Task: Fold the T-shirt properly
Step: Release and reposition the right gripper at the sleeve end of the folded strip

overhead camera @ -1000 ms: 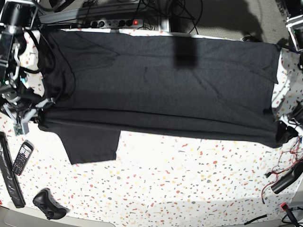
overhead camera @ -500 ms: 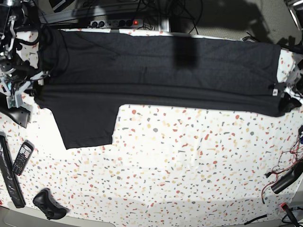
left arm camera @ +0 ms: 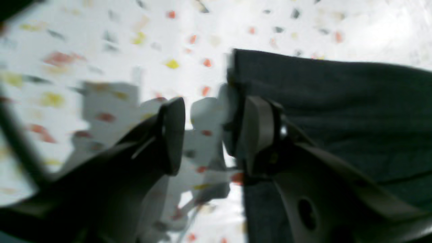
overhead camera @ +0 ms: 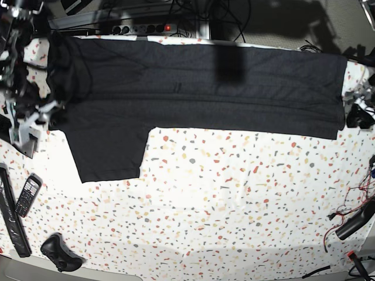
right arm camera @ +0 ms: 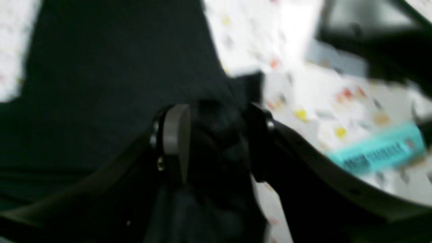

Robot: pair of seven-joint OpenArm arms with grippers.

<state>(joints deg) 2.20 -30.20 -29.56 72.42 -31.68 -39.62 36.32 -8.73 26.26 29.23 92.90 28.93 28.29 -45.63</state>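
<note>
The black T-shirt (overhead camera: 199, 88) lies folded lengthwise along the far side of the speckled table (overhead camera: 234, 205), with one sleeve (overhead camera: 108, 152) sticking out toward the front at the left. My left gripper (left arm camera: 212, 135) is open at the shirt's right end, one finger (left arm camera: 256, 135) against the T-shirt's edge (left arm camera: 337, 101) and only table showing in the gap. It shows in the base view as the right-hand gripper (overhead camera: 354, 108). My right gripper (right arm camera: 216, 141) is open at the left end, its jaws apart with loose black cloth (right arm camera: 111, 84) lying between them. In the base view the right gripper (overhead camera: 42, 111) sits at the shirt's left edge.
A phone (overhead camera: 27, 195), a long black bar (overhead camera: 12, 216) and a black controller (overhead camera: 58, 252) lie at the front left. A power strip (overhead camera: 140, 27) runs behind the table. Cables (overhead camera: 351, 216) trail at the front right. A teal object (right arm camera: 378, 152) lies beside the right gripper.
Both grippers carried the shirt's front edge toward the back, narrowing the fold, then went from shut to open and let the cloth go.
</note>
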